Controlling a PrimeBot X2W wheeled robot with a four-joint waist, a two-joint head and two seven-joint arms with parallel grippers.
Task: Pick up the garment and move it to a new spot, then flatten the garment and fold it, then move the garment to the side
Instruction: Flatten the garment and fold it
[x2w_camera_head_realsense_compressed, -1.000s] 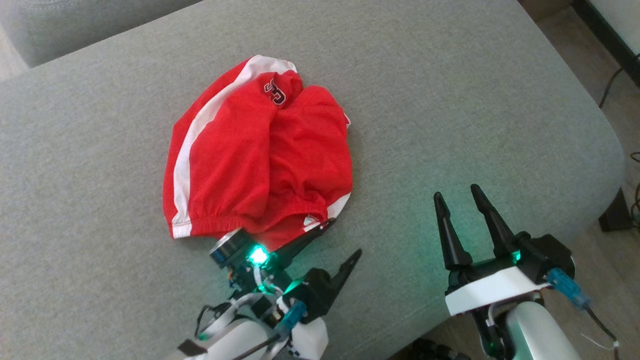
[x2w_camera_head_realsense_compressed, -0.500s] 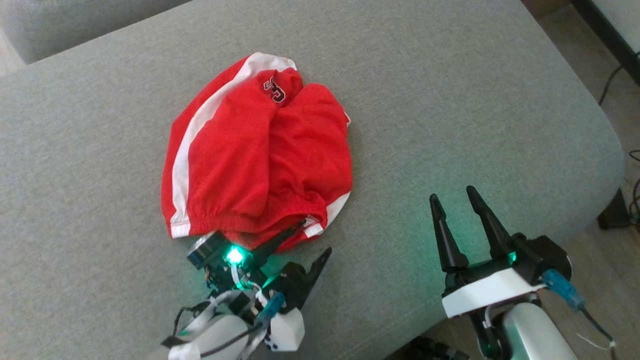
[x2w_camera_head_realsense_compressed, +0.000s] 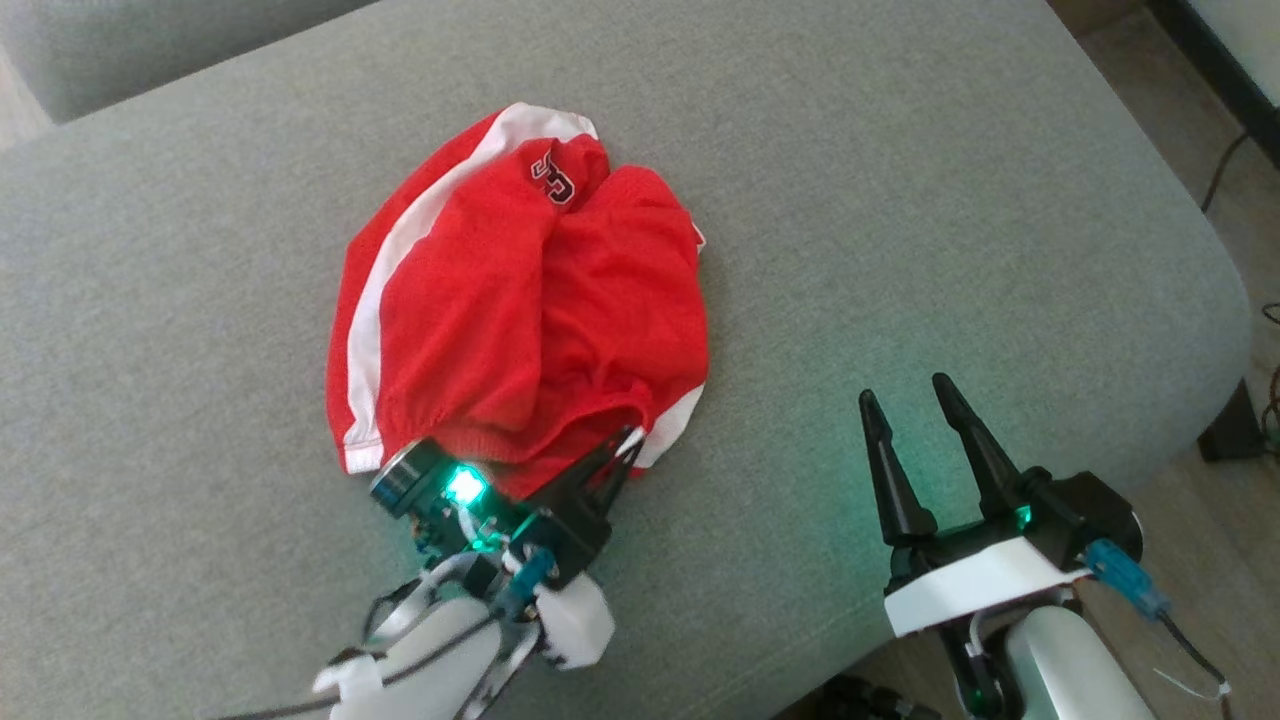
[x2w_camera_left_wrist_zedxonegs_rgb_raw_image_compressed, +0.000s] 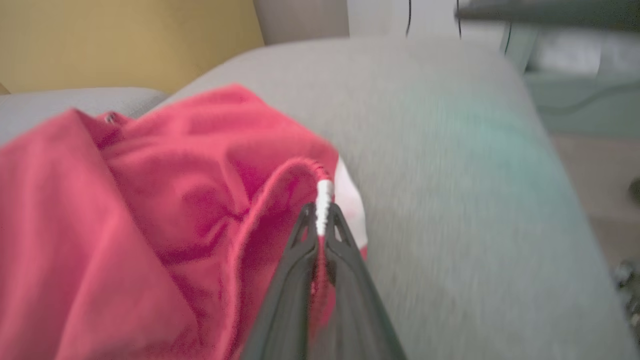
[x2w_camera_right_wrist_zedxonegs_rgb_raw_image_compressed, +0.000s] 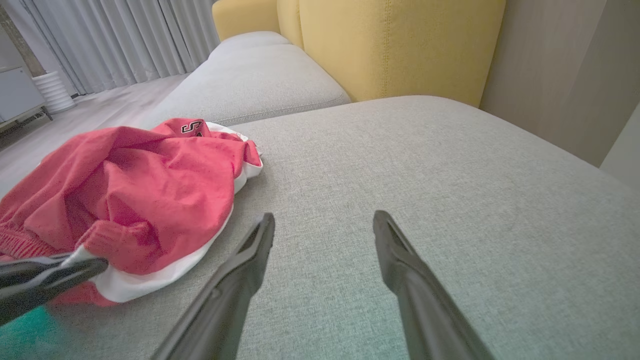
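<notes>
crumpled red mesh shorts with white stripes (x2w_camera_head_realsense_compressed: 520, 300): heaped mid grey fabric sofa cushion (x2w_camera_head_realsense_compressed: 900, 180) | left jaws: pinched tight on white waistband corner (x2w_camera_left_wrist_zedxonegs_rgb_raw_image_compressed: 324, 200) nearest cushion's front edge, likely for lifting | right jaws: spread wide, empty, over cushion's front right, likely kept clear

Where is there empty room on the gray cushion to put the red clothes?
The gray cushion is bare from the red garment to its right edge, beyond the open right gripper. Another bare stretch lies left of the garment. It is crowded at the garment's near hem, where the left gripper pinches it.
</notes>
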